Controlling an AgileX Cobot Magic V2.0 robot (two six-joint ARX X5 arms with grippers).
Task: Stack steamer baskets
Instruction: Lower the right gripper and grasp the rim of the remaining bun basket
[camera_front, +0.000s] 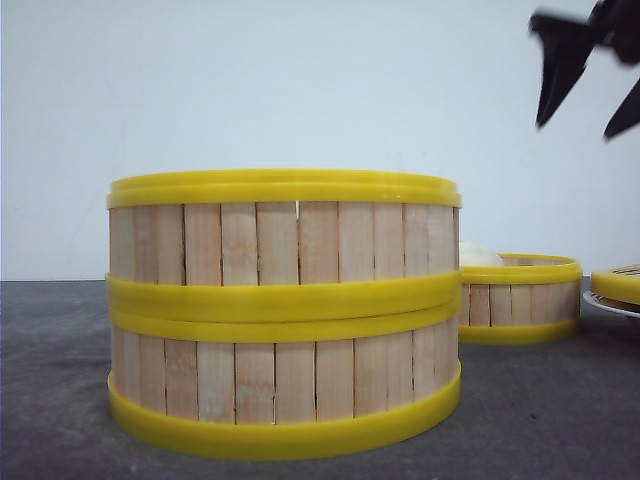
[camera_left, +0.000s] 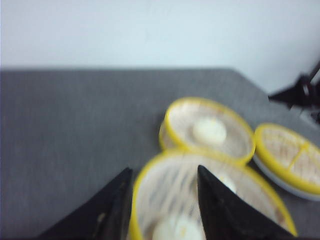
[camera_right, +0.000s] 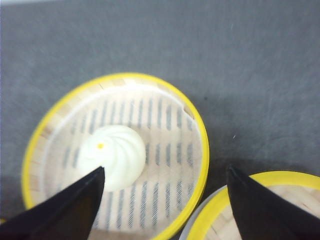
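Note:
Two steamer baskets stand stacked near the front of the table, the upper basket (camera_front: 285, 245) on the lower one (camera_front: 285, 380). My left gripper (camera_left: 163, 169) hovers open above the top basket (camera_left: 165, 195), which holds white buns; that view is blurred. A third steamer basket (camera_front: 520, 300) sits alone behind and to the right, with one white bun (camera_right: 112, 155) on its slatted floor (camera_right: 165, 130). My right gripper (camera_right: 165, 168) hangs open high above this single basket (camera_left: 235, 142), holding nothing, and shows at the top right in the front view (camera_front: 573, 130).
A yellow-rimmed round piece (camera_front: 618, 283), a lid by its look (camera_left: 290, 155), lies on a white plate (camera_front: 610, 305) right of the single basket, nearly touching it (camera_right: 280, 180). Dark grey tabletop (camera_left: 75, 130) stretches to the left. A white wall stands behind.

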